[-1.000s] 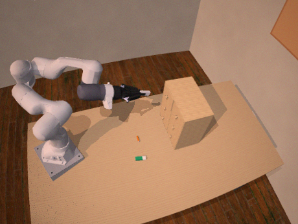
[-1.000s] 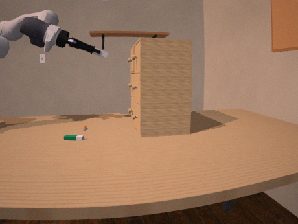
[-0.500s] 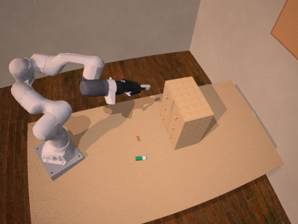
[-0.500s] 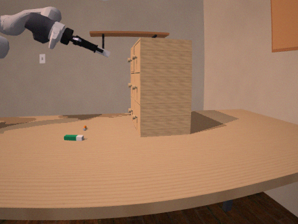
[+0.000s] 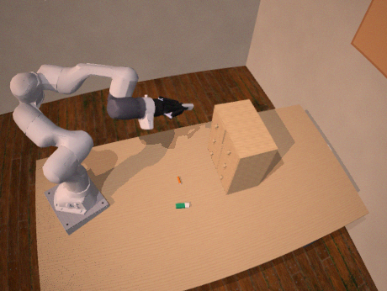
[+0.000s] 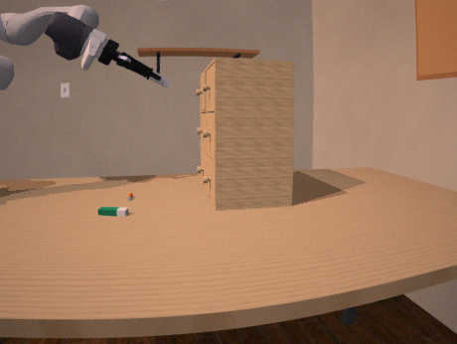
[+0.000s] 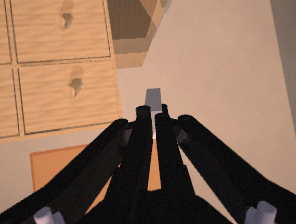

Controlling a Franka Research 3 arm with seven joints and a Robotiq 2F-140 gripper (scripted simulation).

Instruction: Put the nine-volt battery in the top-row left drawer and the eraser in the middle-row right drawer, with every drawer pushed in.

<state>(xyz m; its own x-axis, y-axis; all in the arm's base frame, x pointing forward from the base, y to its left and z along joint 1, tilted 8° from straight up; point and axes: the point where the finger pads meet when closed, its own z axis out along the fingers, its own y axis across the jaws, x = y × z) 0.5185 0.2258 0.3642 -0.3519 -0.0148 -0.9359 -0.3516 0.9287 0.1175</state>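
The small wooden chest (image 5: 241, 143) stands on the table with its knobbed drawer fronts toward the arm, and it also shows in the exterior view (image 6: 248, 134). All drawers look pushed in. The green and white eraser (image 5: 182, 205) (image 6: 113, 211) lies on the table in front of the chest. A small orange object (image 5: 179, 180) (image 6: 130, 196), perhaps the nine-volt battery, sits a little nearer the chest. My gripper (image 5: 189, 107) (image 6: 163, 82) holds a small grey-white block. It hangs high in the air at top-row height, apart from the chest front. In the wrist view the fingertips (image 7: 151, 112) lie right of two closed drawer fronts (image 7: 65, 95).
A wall runs close behind the chest's right side. An orange panel (image 6: 436, 40) hangs on that wall, and a narrow shelf (image 6: 199, 52) on the back wall. The arm's base (image 5: 76, 206) is bolted at the table's left.
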